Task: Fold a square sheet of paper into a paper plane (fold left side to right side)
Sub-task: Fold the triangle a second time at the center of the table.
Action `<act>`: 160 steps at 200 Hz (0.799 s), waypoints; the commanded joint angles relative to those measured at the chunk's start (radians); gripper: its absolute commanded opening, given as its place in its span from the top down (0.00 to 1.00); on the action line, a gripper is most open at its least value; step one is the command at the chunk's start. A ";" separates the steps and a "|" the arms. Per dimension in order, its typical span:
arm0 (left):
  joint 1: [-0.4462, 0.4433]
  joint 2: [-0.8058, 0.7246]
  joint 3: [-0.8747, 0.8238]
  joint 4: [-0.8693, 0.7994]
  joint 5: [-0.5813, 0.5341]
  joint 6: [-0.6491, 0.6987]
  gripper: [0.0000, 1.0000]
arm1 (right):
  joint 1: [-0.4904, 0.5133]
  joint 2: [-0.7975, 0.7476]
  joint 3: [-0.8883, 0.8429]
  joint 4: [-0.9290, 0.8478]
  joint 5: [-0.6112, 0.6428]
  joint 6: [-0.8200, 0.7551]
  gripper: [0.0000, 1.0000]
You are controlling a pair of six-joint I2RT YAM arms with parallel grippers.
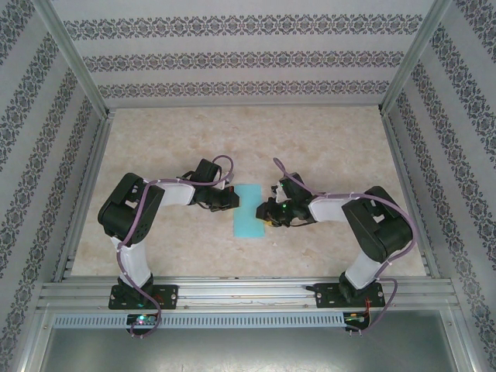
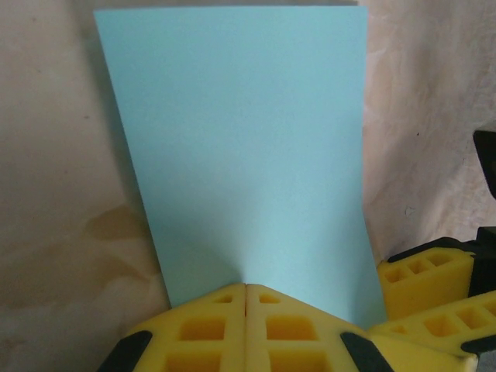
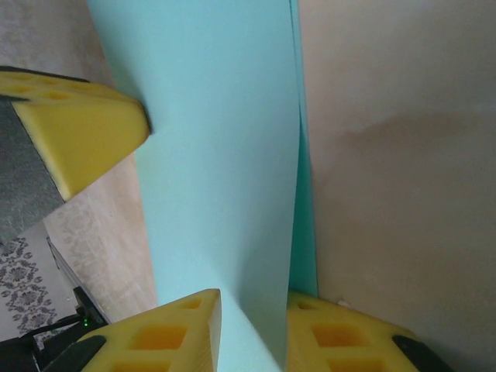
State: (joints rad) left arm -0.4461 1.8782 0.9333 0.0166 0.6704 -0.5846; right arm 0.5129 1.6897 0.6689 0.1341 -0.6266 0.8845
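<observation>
Overhead: the square sheet of paper (image 1: 249, 210), folded to a strip, lies long axis near-to-far, between the left gripper (image 1: 234, 200) and right gripper (image 1: 266, 211), both equally close. Left wrist: jaws closed tight, touching its edge. Right wrist: narrow jaws straddle the upper layer, though whether they pinch it is unclear.

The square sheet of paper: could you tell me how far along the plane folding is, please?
Done: the square sheet of paper lies folded in half, a narrow rectangle. In hand: the left gripper, shut, rests on its left edge; the right gripper straddles the loose right edges, top layer slightly lifted. Left: flattening, then every plane fold.
</observation>
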 commanded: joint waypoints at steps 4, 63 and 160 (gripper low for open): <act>-0.017 0.008 -0.026 -0.019 -0.045 0.024 1.00 | -0.014 0.026 0.024 0.060 -0.024 -0.025 0.74; -0.016 -0.044 -0.004 -0.028 -0.049 0.056 0.87 | -0.031 0.042 0.031 0.071 -0.044 -0.033 0.82; -0.094 -0.402 -0.141 -0.048 -0.149 0.269 0.50 | -0.045 -0.018 0.024 0.029 -0.076 0.041 0.95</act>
State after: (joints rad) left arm -0.4686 1.5833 0.8371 0.0135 0.5850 -0.4656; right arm 0.4835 1.7088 0.6800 0.1822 -0.6754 0.8928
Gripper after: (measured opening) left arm 0.456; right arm 0.065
